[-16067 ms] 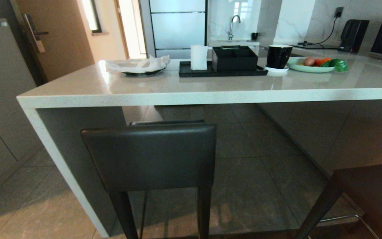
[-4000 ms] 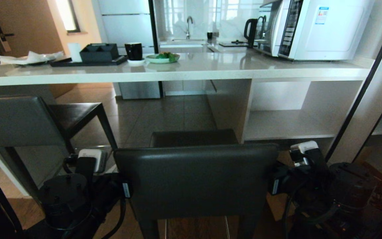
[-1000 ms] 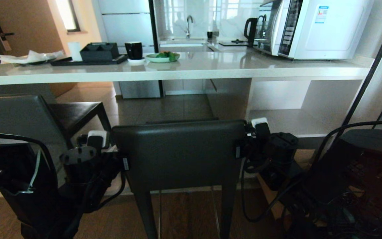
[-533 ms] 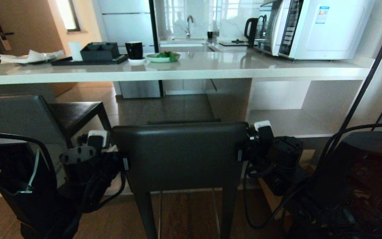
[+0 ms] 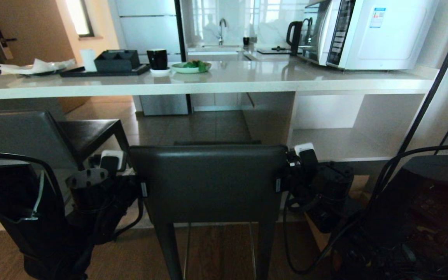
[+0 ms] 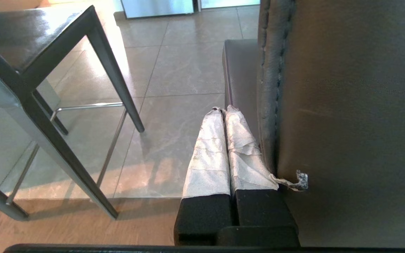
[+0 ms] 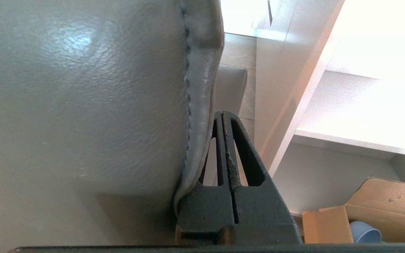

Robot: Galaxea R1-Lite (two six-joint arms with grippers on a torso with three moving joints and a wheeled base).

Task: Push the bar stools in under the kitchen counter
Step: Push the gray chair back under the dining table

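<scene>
Room: kitchen, grey tile meeting wood floor; long pale glossy stone worktop (image 5: 224, 83) at 12 o'clock.
Near stool (image 5: 208, 182): centred at 6 o'clock, dark stitched leather backrest, slim legs; seat barely reaches the worktop edge, judged not yet pushed under.
Second stool (image 5: 33, 140): 9 o'clock, set askew.
Left pincer (image 6: 223, 112): clenched, tape-wrapped, flat against backrest's side edge.
Right pincer (image 7: 223, 116): clenched, pressed to opposite edge; bracketing steadies a straight push.

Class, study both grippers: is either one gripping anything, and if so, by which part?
Nothing is gripped. The left gripper and right gripper are both shut and empty, each lying alongside one side edge of the bar stool's backrest.
</scene>
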